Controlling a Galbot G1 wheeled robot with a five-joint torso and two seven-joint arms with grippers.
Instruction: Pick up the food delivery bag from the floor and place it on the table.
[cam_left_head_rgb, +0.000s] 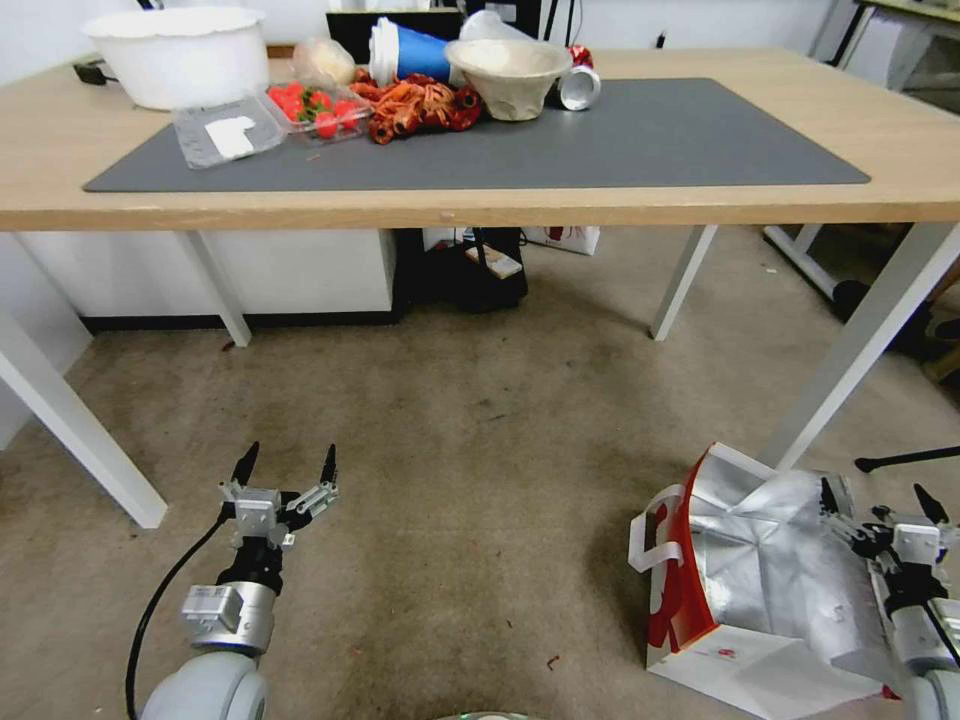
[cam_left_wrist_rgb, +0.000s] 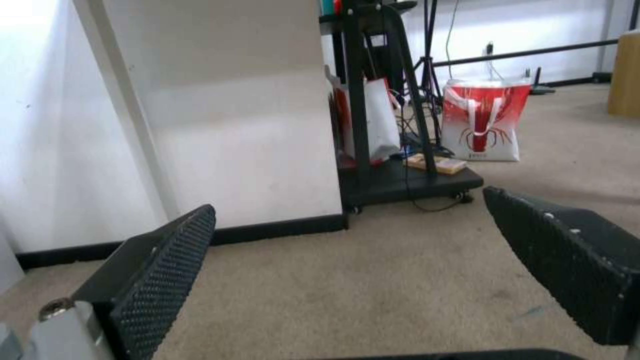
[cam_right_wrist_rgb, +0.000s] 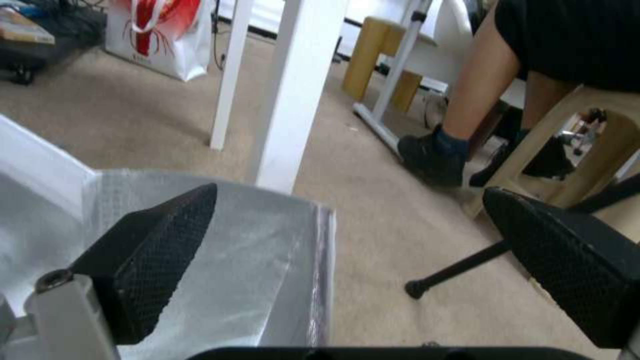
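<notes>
The food delivery bag (cam_left_head_rgb: 760, 590) stands on the floor (cam_left_head_rgb: 470, 480) at the lower right, its silver foil lining folded over the top and a white strap handle on its red side. My right gripper (cam_left_head_rgb: 880, 505) hovers open over the bag's far right edge; the foil (cam_right_wrist_rgb: 220, 250) lies under one of its fingers (cam_right_wrist_rgb: 167, 250) and the other sits beyond the bag's edge. My left gripper (cam_left_head_rgb: 287, 467) hangs open low over bare carpet at the lower left, far from the bag. The table (cam_left_head_rgb: 700, 205) with its dark grey mat (cam_left_head_rgb: 640, 135) stretches across ahead.
On the mat's back left sit a white tub (cam_left_head_rgb: 180, 55), a strawberry tray (cam_left_head_rgb: 318, 108), crayfish (cam_left_head_rgb: 420, 105), a paper bowl (cam_left_head_rgb: 510, 75) and cups. White table legs (cam_left_head_rgb: 850, 350) stand near the bag. A second red-and-white bag (cam_left_wrist_rgb: 483, 120) and a black cart (cam_left_wrist_rgb: 400, 175) sit beyond. A seated person's leg (cam_right_wrist_rgb: 467, 110) is at the right.
</notes>
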